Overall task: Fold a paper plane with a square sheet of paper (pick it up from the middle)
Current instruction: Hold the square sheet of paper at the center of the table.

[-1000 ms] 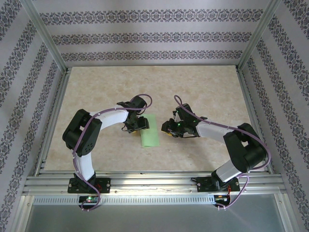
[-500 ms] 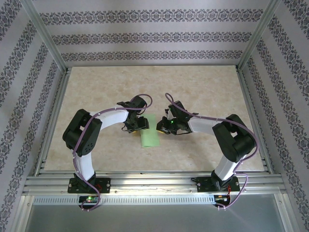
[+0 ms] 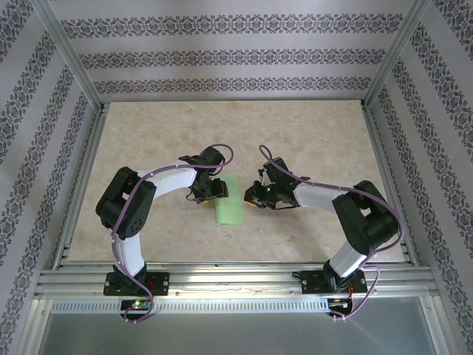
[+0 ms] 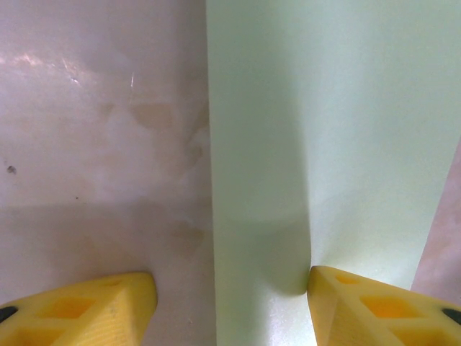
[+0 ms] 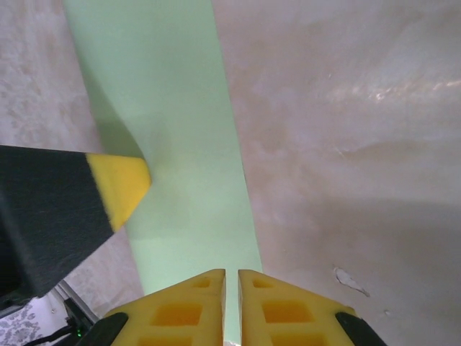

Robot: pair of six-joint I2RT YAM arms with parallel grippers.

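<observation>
Paper sheet point(image 3: 230, 209), folded into a narrow strip, lying central on the surface point(image 3: 310, 133). Left pincer point(image 4: 230, 285) spread, one finger point(image 4: 360, 306) pinning it down. Right pincer point(image 5: 231, 285) pressed together at the strip's right edge, grip unclear. Likely featherlight, limp, slidey; best nipped at that edge.

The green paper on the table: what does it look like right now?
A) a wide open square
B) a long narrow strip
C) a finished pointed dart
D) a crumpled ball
B: seen from above, the green paper is a long narrow strip lying on the table, much longer than it is wide.
</observation>
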